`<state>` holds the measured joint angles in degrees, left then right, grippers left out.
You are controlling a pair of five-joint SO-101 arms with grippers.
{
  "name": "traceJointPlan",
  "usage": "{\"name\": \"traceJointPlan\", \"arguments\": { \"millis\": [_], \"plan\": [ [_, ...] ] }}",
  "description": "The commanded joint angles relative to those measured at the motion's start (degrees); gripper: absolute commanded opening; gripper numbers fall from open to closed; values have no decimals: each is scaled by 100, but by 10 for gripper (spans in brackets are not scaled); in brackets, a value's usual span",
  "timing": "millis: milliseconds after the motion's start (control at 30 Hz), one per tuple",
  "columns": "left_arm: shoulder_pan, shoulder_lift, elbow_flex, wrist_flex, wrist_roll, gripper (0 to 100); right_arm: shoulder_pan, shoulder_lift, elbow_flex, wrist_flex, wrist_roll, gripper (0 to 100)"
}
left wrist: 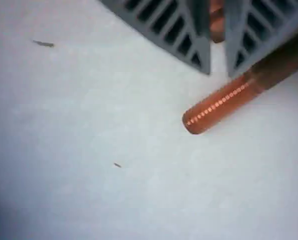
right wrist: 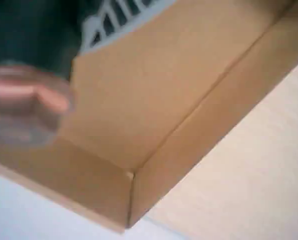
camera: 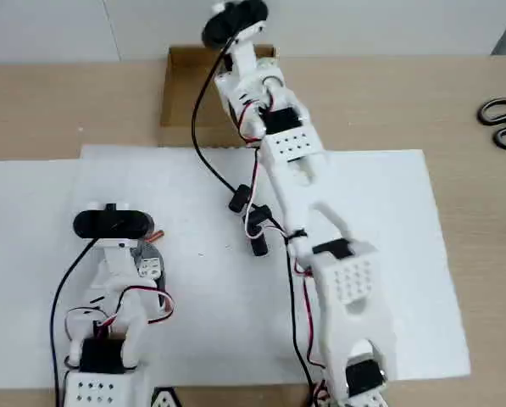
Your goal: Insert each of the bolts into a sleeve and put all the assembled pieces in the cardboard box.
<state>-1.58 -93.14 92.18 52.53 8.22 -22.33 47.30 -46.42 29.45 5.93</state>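
Across the high view, a wooden table (camera: 49, 102) carries a white paper sheet (camera: 202, 322) that covers most of the middle and lower frame. 2 white arms rise from the bottom edge.

The right arm (camera: 291, 153) runs diagonally from the lower right to the upper centre. There the right gripper (camera: 251, 61) hangs over the cardboard box (camera: 180, 85). Whether this gripper is open, closed or holding anything cannot be told.

The left arm (camera: 108, 339) stands at the lower left, with the left gripper (camera: 148, 259) pointing down at the sheet. Its state cannot be told either.

The cardboard box sits at the upper centre of the high view, on bare table just at the sheet's far edge. The right wrist view looks into it, showing its brown floor, 2 walls and 1 inner corner (right wrist: 139, 125). A blurred dark and pinkish shape (right wrist: 24, 95) lies close to the lens, and what it is cannot be told.

A pair of scissors (camera: 503, 119) lies on bare table at the right edge of the high view, well apart from both arms.

The left wrist view shows the grey ribbed left gripper (left wrist: 218, 67) directly above a copper-coloured bolt (left wrist: 213, 107). The bolt lies flat on the sheet with its threaded end free, and its other end runs under the gripper. No sleeve is on the threaded end.
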Motion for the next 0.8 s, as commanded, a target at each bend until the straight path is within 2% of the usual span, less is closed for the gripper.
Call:
{"name": "traceJointPlan", "arguments": {
  "millis": [0,133,333,467,700,767],
  "plan": [
    [0,18,-31,-132,0,6,48,576,-1336,-92,105,4],
    [0,18,-31,-132,0,6,31,1121,-2110,602,88,22],
    [0,18,-31,-132,0,6,40,1437,-2787,1534,70,215],
    [0,18,-31,-132,0,6,-31,1437,-3341,2264,70,224],
    [-9,18,-31,-132,0,6,-286,1455,-4905,4787,53,224],
    [-18,18,-31,-123,0,6,-338,1429,-5011,5279,-158,224]
  ]
}}
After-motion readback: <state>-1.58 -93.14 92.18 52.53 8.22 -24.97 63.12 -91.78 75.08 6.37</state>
